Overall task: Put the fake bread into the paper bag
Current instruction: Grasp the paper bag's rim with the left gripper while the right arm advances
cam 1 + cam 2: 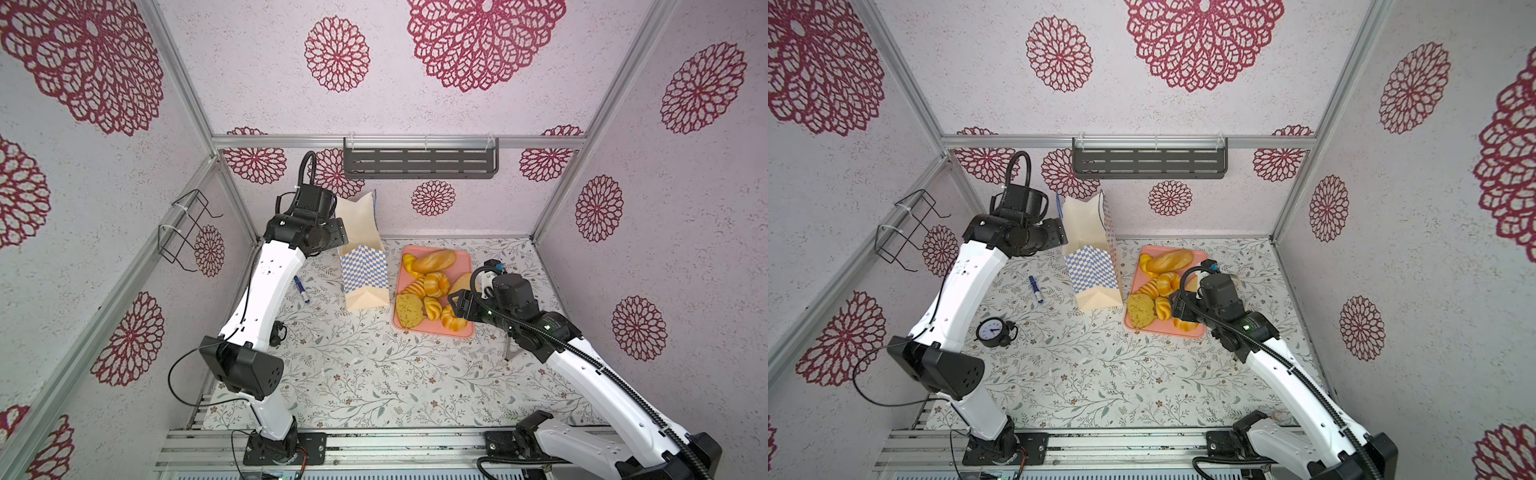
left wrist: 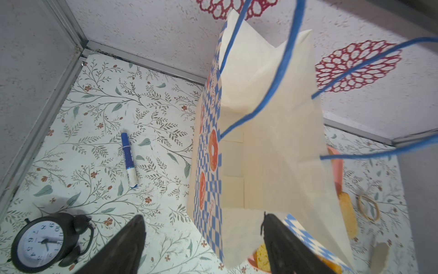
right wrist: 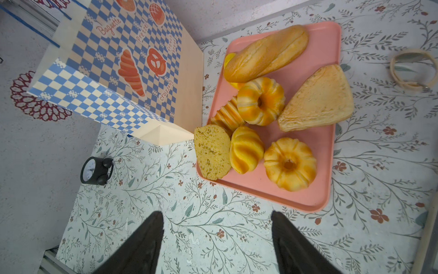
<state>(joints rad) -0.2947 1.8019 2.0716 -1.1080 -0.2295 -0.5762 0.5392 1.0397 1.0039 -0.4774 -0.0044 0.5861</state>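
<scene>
The paper bag (image 1: 365,270) (image 1: 1094,270) stands upright and open-topped left of the pink tray (image 1: 465,257), with its blue cord handles up. Several pieces of fake bread lie on the tray: a long loaf (image 3: 265,53), a ring bun (image 3: 260,100), a triangular sandwich (image 3: 317,99), a green-speckled slice (image 3: 212,151) and a ridged roll (image 3: 246,149). My left gripper (image 2: 203,218) (image 1: 338,232) is at the bag's top rim, open, with the bag's left wall between its fingers. My right gripper (image 3: 216,213) (image 1: 455,305) hovers open and empty over the tray's near right corner.
A black alarm clock (image 1: 994,332) and a blue marker (image 1: 302,289) lie left of the bag. A pale band loop (image 3: 413,68) lies right of the tray. A dark shelf (image 1: 419,162) hangs on the back wall, and a wire rack (image 1: 187,228) on the left wall.
</scene>
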